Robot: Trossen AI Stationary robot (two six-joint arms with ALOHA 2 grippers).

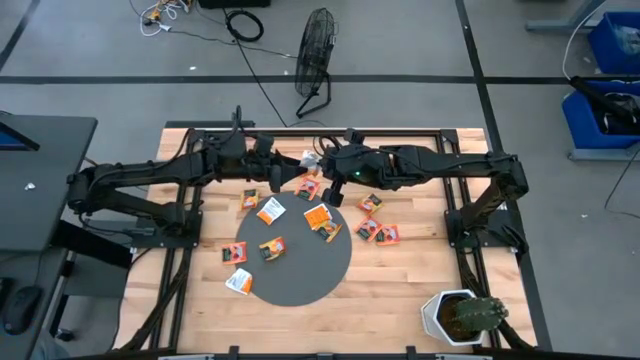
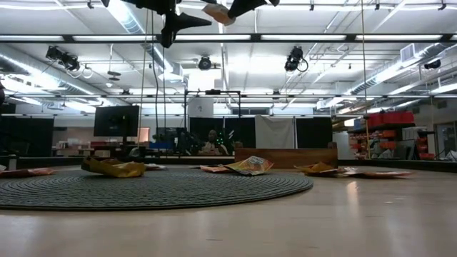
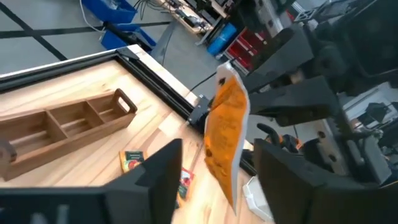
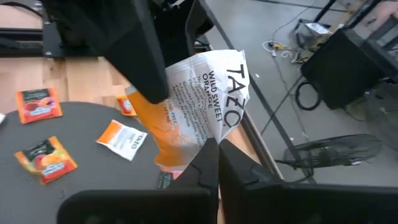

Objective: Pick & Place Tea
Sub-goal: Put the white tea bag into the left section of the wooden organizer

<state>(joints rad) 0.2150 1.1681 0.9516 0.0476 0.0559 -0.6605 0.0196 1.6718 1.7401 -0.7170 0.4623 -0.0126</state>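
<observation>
Both arms stretched in from the table's (image 1: 180,300) sides, meeting near the far middle, well above the surface. Right end effector (image 1: 322,172) raised, fingers clamped together on the corner of one orange-and-white tea packet (image 4: 202,102), held hanging in the air. Left end effector (image 1: 277,178) just beside it at the same height, fingers (image 3: 155,180) apart, the held packet (image 3: 225,130) dangling between them.

Remaining tea packets spread flat below: several on the grey disc (image 1: 300,285), such as one orange packet (image 1: 271,249) and another (image 1: 321,220) near the disc's far edge; others on bare wood to the disc's right (image 1: 379,234) and left (image 1: 237,282). Wooden divided tray (image 3: 62,124) at the table's far edge. Potted cactus (image 1: 465,317) at the near right corner.
</observation>
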